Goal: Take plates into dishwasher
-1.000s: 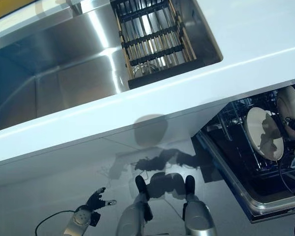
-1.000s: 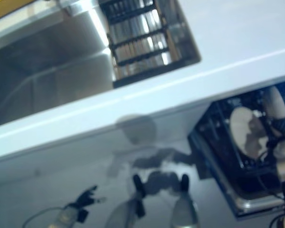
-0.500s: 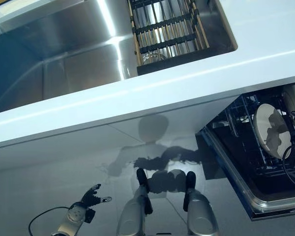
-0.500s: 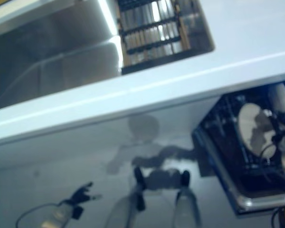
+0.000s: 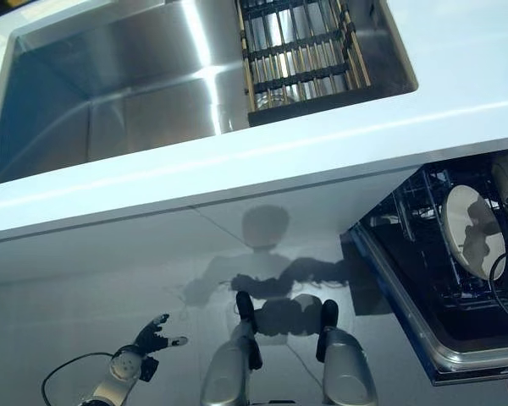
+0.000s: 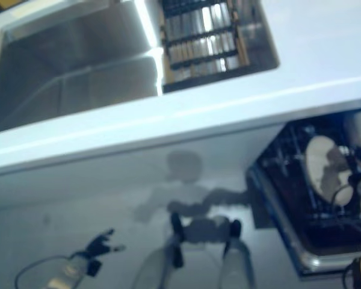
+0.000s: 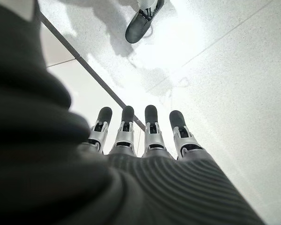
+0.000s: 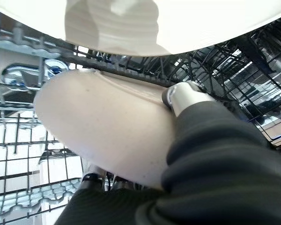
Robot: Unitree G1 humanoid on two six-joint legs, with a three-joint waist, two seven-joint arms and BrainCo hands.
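We are looking down on a white, glossy countertop (image 5: pixel 457 76) with a brushed steel sink (image 5: pixel 110 93) sunk into it; a black slatted drying rack (image 5: pixel 300 51) is sitting in the sink's right end. Below the countertop's right edge, the dishwasher (image 5: pixel 440 288) is standing open, its dark wire rack (image 8: pixel 253 56) showing.

Our right hand (image 8: pixel 187 96) is reaching into that rack and pinching a round, matte cream plate (image 8: pixel 107 126), thumb pressing over its rim, the fingers curling behind it. The plate is standing on edge among the wire tines, and a second pale plate (image 8: pixel 178 23) is standing just beside it.

Our left hand (image 7: pixel 150 136) is hanging low, well left of the dishwasher, over pale speckled floor tiles (image 7: pixel 234 70), its fingers straight and holding nothing.

Compared with a second ago, the whole view is sitting further left, showing more of the sink; the plate is standing upright in the same part of the rack.
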